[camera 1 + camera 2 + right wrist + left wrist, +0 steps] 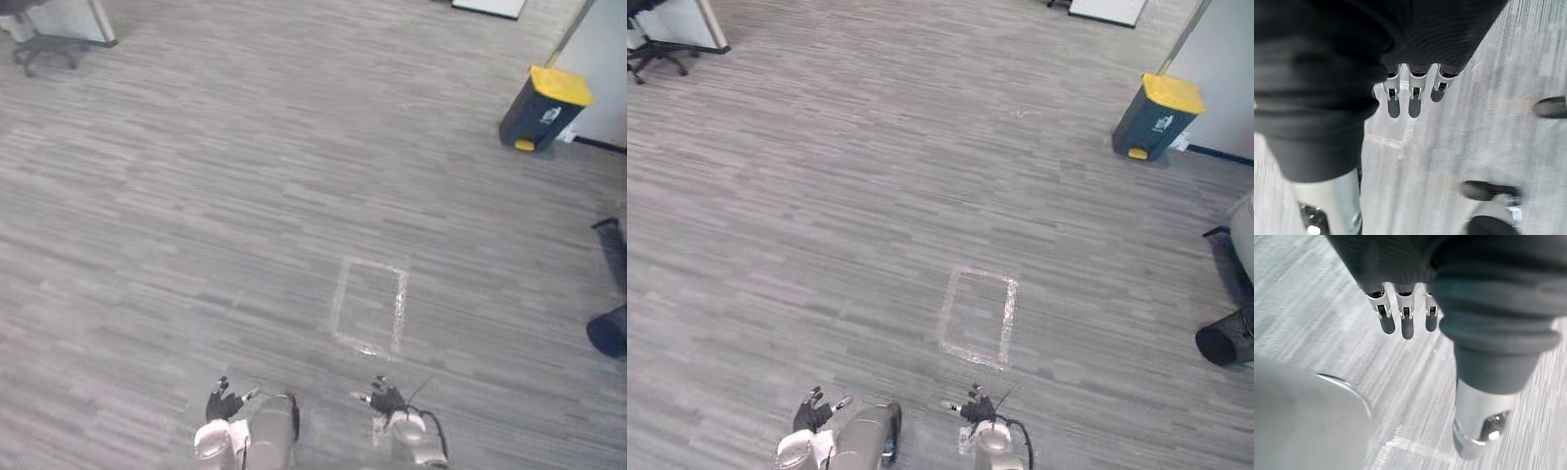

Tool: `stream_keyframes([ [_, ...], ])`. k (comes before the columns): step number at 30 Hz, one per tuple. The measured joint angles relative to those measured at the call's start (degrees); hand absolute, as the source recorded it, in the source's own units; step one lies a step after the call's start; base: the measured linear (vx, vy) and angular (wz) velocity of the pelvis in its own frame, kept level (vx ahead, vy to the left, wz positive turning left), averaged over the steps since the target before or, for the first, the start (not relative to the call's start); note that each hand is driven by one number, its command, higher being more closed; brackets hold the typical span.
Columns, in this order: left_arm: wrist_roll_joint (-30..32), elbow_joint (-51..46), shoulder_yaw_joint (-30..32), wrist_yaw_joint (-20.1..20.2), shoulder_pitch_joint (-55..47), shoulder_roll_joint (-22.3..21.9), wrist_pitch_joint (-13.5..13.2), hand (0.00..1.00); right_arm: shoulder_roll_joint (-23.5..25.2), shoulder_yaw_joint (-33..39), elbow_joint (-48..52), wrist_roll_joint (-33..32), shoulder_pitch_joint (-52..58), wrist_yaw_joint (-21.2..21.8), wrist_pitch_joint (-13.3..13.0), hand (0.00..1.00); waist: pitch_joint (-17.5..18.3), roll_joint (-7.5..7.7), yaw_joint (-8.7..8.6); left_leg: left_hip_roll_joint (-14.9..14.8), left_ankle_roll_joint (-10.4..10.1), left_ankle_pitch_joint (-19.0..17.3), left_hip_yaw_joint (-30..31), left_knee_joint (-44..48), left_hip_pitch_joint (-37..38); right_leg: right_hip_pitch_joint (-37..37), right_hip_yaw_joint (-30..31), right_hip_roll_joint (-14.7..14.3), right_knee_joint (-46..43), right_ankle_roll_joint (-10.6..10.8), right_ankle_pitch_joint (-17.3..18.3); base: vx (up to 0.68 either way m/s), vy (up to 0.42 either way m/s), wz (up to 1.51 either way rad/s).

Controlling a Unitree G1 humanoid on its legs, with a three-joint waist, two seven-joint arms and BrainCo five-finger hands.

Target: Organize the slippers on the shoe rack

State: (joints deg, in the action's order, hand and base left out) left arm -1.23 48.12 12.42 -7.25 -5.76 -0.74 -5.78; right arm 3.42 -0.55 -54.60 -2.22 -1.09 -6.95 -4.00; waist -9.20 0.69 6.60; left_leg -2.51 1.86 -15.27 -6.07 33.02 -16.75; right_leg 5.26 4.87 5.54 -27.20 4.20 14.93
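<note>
Searching stage, I judge: left robot hand point(223, 403) and right robot hand point(387, 398) hang loose-fingered and empty beside the taped rectangle point(400, 308) on the carpet point(196, 196), so the next move is turning to locate slippers and shoe rack.

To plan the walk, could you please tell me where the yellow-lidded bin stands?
The yellow-lidded bin stands at the far right of the eye views, beside a white wall, beyond the taped rectangle.

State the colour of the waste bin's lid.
Yellow lid, on a dark waste bin; clearest in the right eye view.
</note>
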Motion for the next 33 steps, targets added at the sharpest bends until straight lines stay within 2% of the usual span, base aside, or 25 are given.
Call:
stream_keyframes([
  [1, 0.1, 1.6, -0.6, 0.1, 0.4, 0.7, 0.1, 0.0, 0.0, 0.0, 0.0, 0.0, 0.2, 0.1, -0.1, 0.0, -0.1, 0.23, -0.15, -0.1, 0.7, -3.0, -2.8, 0.8, 4.4, -4.8, 0.0, 0.7, -15.7, 2.6, -1.4, 0.43, 0.298, -0.67],
  [2, 0.1, 2.3, -1.3, 0.1, 0.6, 1.1, 0.2, 0.0, 0.1, 0.1, 0.1, 0.0, 0.5, 0.1, -0.1, 0.0, -0.2, 0.24, -0.37, 0.0, 0.6, -3.5, -3.5, 0.7, 6.5, -7.4, -1.6, 1.0, -23.1, 2.8, -1.6, 0.38, 0.232, -0.8],
  [5, 1.3, 3.8, -2.5, 0.2, 0.8, 1.8, 0.7, 0.0, 0.4, 0.3, 0.3, 0.0, 2.0, 0.3, -0.1, 0.0, -0.4, -0.02, -1.61, 0.0, 0.8, -3.8, -4.4, -5.5, 14.4, -14.1, -12.7, 3.1, -31.1, 0.2, -0.1, 0.34, 0.154, -0.43],
  [7, 1.5, 3.9, -2.3, 0.2, 1.4, 2.2, 1.2, 0.0, 0.3, 0.5, 2.1, 0.1, 2.4, 0.4, -0.4, 0.0, -0.9, 0.88, -2.06, -0.1, 1.1, -4.3, -5.5, -9.2, 18.1, -17.4, -18.3, 3.0, -27.0, -0.8, 0.5, 0.28, 0.074, -0.35],
  [9, 1.7, 5.0, -2.3, 0.2, 1.6, 2.5, 1.2, 0.0, 0.0, 1.1, 1.9, 0.1, 2.3, 0.3, -0.6, 0.0, -1.4, 1.13, -2.28, -0.7, 0.5, -4.6, -7.9, -12.4, 21.9, -17.7, -24.4, 1.5, -10.9, -1.5, 0.3, 0.23, 0.018, -0.38],
  [10, 1.7, 5.1, -2.3, 0.2, 1.6, 2.5, 1.2, 0.0, 0.0, 1.1, 1.7, 0.1, 2.1, 0.3, -0.7, 0.0, -1.3, 1.11, -2.4, -0.8, 0.2, -4.8, -8.3, -13.0, 22.4, -17.9, -25.1, 1.0, -7.1, -1.8, -0.3, 0.2, 0.001, -0.4],
  [11, 2.1, 5.8, -2.4, 0.3, 1.6, 2.7, 1.2, 0.0, 0.0, 1.0, 1.0, 0.1, 1.5, 0.4, -0.7, 0.0, -1.3, 1.17, -2.71, -0.8, -0.6, -5.2, -9.4, -14.1, 23.3, -18.1, -26.0, 0.0, 2.7, -2.5, -3.8, 0.25, -0.027, -0.29],
  [12, 2.2, 6.4, -2.9, 0.5, 1.6, 3.0, 1.2, 0.0, 0.0, 1.0, 0.4, 0.1, 1.0, 0.3, -0.7, 0.0, -1.4, 1.16, -3.2, -0.7, -1.5, -5.7, -9.5, -14.4, 24.0, -18.3, -26.6, -0.4, 8.0, -3.4, -6.7, 0.28, -0.048, -0.22],
  [13, 2.2, 6.7, -3.0, 0.6, 1.6, 3.2, 1.2, 0.0, 0.0, 1.0, -0.2, 0.1, 1.0, 0.3, -0.8, 0.0, -1.4, 1.22, -3.45, -0.7, -2.1, -6.1, -9.4, -14.6, 24.7, -18.1, -26.7, -0.4, 9.9, -4.1, -8.2, 0.33, -0.087, -0.03],
  [15, 2.3, 6.6, -3.3, 1.2, 1.5, 3.1, 1.2, 0.0, 0.0, 2.1, -0.3, 0.1, 1.3, 0.4, -0.7, 0.0, -1.1, 0.89, -3.54, -1.9, -4.8, -7.7, -8.9, -16.3, 27.9, -17.2, -27.5, -1.5, 10.0, -7.8, -11.9, 0.39, -0.142, 0.1],
  [16, 2.3, 6.6, -3.3, 1.3, 0.8, 3.0, 1.2, 0.0, 0.1, 2.6, -0.3, 0.1, 1.5, 0.4, -0.6, 0.0, -0.6, 0.47, -3.56, -2.9, -5.8, -8.2, -8.7, -16.3, 29.0, -16.9, -28.0, -2.3, 9.4, -8.3, -11.9, 0.47, -0.196, 0.15],
  [17, 2.3, 5.8, -2.4, 1.5, 0.5, 2.6, 1.1, 0.0, 0.1, 2.6, -0.2, 0.1, 1.6, 0.4, -0.7, 0.0, -0.2, 0.56, -3.65, -4.5, -6.3, -8.4, -6.7, -9.2, 26.7, -16.1, -28.4, -4.2, 8.9, -8.8, -10.1, 0.4, -0.197, 0.08],
  [18, 2.3, 5.2, -2.1, 1.6, 0.5, 2.4, 1.1, 0.0, 0.1, 2.6, -0.2, 0.1, 1.8, 0.4, -0.7, 0.0, -0.3, 0.1, -3.67, -5.4, -6.8, -8.1, -5.6, -4.3, 24.5, -15.7, -28.3, -4.8, 9.0, -9.2, -9.5, 0.58, -0.268, -0.17],
  [19, 2.3, 3.9, -1.5, 1.9, 0.4, 1.6, 1.1, 0.0, 0.1, 2.4, 0.3, 0.1, 2.0, 0.4, -0.7, 0.0, -0.3, -0.88, -3.6, -8.4, -6.9, -5.2, -2.4, 11.0, 18.7, -13.2, -27.4, -7.5, 9.8, -10.2, -8.7, 0.44, -0.2, -0.71],
  [20, 2.3, 3.4, -0.2, 2.1, -0.2, 0.2, 1.1, 0.0, -0.2, 1.8, 0.6, 0.0, 2.1, 0.3, -0.7, 0.0, -0.2, -3.07, -3.08, -11.1, -5.3, -1.5, -0.1, 23.7, 13.3, -11.1, -25.2, -10.4, 10.9, -11.5, -7.8, 0.52, -0.142, -1.18],
  [21, 2.3, 3.0, 0.2, 2.1, -0.3, -0.2, 1.1, 0.0, -0.1, 1.6, 0.8, 0.0, 2.1, 0.1, -0.6, 0.0, -0.5, -3.72, -2.75, -12.2, -5.0, -1.6, 0.8, 29.7, 10.7, -9.9, -22.8, -12.2, 10.9, -12.6, -6.8, 0.42, -0.009, -1.44],
  [22, 2.3, 2.5, 0.1, 2.1, -0.2, 0.1, 1.1, 0.0, 0.5, 1.3, 0.8, -0.1, 2.0, 0.1, -0.5, 0.0, -0.8, -3.55, -2.53, -12.3, -5.3, -1.9, 1.7, 32.6, 8.3, -8.3, -20.5, -12.9, 10.9, -13.5, -5.9, 0.43, 0.008, -1.25],
  [24, 2.3, 1.6, 0.1, 2.1, -0.1, 0.6, 1.1, 0.0, 0.6, 0.4, 0.7, -0.2, 1.7, 0.1, -0.5, 0.0, -1.4, -1.78, -2.4, -10.9, -4.7, -3.1, 1.9, 29.8, 4.9, -4.9, -15.5, -12.9, 12.4, -12.8, -5.9, 0.42, 0.007, -1.26],
  [26, 2.3, 0.7, 0.1, 1.9, -0.2, 0.1, 1.0, 0.0, 0.4, 0.6, 0.7, -0.2, 2.0, -0.4, -0.5, 0.0, -1.4, -1.5, -2.29, -9.5, -5.0, -4.4, 2.6, 20.6, 3.2, -1.9, -11.7, -12.9, 14.8, -11.7, -6.1, 0.44, 0.064, -1.06],
  [28, 2.2, 0.7, 0.2, 1.8, 0.0, -0.1, 0.9, 0.0, 0.6, 0.7, 0.7, -0.2, 1.8, -0.4, -0.4, 0.0, -1.4, -1.46, -1.62, -6.1, -5.5, -4.9, 7.0, 9.0, 2.5, -0.5, -7.9, -12.4, 15.7, -10.7, -5.9, 0.31, 0.176, -0.98],
  [29, 2.2, 0.8, 0.1, 1.7, 0.1, -0.3, 0.7, 0.0, 0.6, 0.6, 0.7, -0.1, 1.6, -0.4, -0.4, 0.0, -1.5, -1.47, -0.93, -2.7, -5.7, -4.1, 12.7, 0.8, 2.6, 0.0, -5.1, -11.9, 15.8, -9.7, -5.2, 0.29, 0.266, -1.01],
  [30, 2.2, 0.9, 0.1, 1.7, 0.1, -0.4, 0.5, 0.0, 0.6, 0.6, 0.7, -0.1, 1.4, -0.4, -0.4, 0.0, -1.3, -1.59, -0.78, -1.1, -5.5, -2.8, 16.2, -3.1, 2.9, 0.0, -3.8, -11.6, 15.6, -9.2, -4.8, 0.31, 0.353, -1.06],
  [31, 1.9, 1.0, 0.1, 1.6, 0.1, -0.9, 0.1, 0.0, 0.5, 0.6, 0.5, -0.1, 1.2, -0.4, -0.4, 0.0, -1.1, -2.06, -0.42, 0.2, -5.7, 2.4, 18.9, -6.1, 3.5, -0.2, -1.8, -11.6, 14.9, -7.9, -3.5, 0.25, 0.307, -0.97],
  [32, 1.2, 1.1, 0.2, 1.6, 0.0, -1.0, 0.0, 0.0, 0.5, 0.3, -0.5, -0.1, 0.9, -0.4, -0.4, 0.0, -1.1, -1.96, 0.03, 0.3, -5.9, 4.7, 17.3, -6.1, 4.5, -0.3, 0.1, -11.2, 13.3, -6.9, -1.9, 0.26, 0.307, -0.96],
  [33, 1.2, 1.0, 0.1, 1.6, -0.1, -0.7, 0.0, 0.0, 0.5, -0.3, -0.4, -0.1, 1.1, 0.0, -0.1, 0.0, -1.1, -1.69, 0.2, 0.5, -5.2, 3.8, 15.4, -5.8, 4.9, -0.4, 0.4, -10.1, 12.0, -6.2, -0.6, 0.33, 0.328, -0.92],
])
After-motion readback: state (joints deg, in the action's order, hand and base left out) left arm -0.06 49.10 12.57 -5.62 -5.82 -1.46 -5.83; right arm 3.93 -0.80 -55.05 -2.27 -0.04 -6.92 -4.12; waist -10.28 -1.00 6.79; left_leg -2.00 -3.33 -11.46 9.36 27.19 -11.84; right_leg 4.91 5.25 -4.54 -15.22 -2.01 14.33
